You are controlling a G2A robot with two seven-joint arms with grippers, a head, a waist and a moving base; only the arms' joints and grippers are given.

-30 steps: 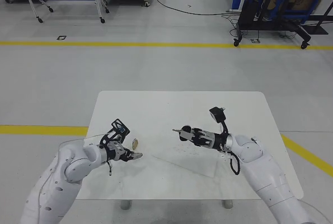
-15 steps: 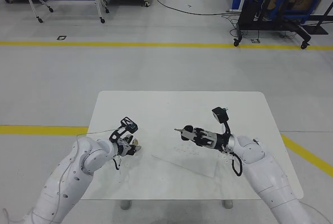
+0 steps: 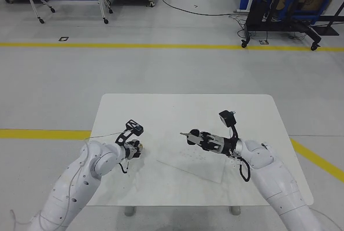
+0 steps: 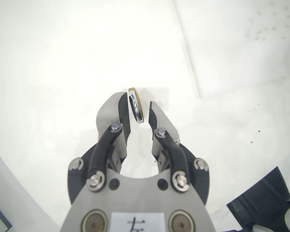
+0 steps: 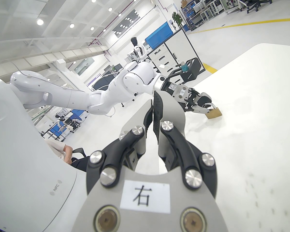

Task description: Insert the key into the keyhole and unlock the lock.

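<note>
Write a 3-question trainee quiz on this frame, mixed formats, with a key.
1. True or false: the key is already in the brass padlock.
2. Where is the padlock?
A) On the table, between the open fingers of the left gripper
B) On the floor
C) Hanging from a hook
3. Fill in: the key is pinched in the shut ____ gripper, held apart from the padlock.

Key
1. False. The key and the padlock are well apart.
2. A
3. right: it is the right gripper.
</note>
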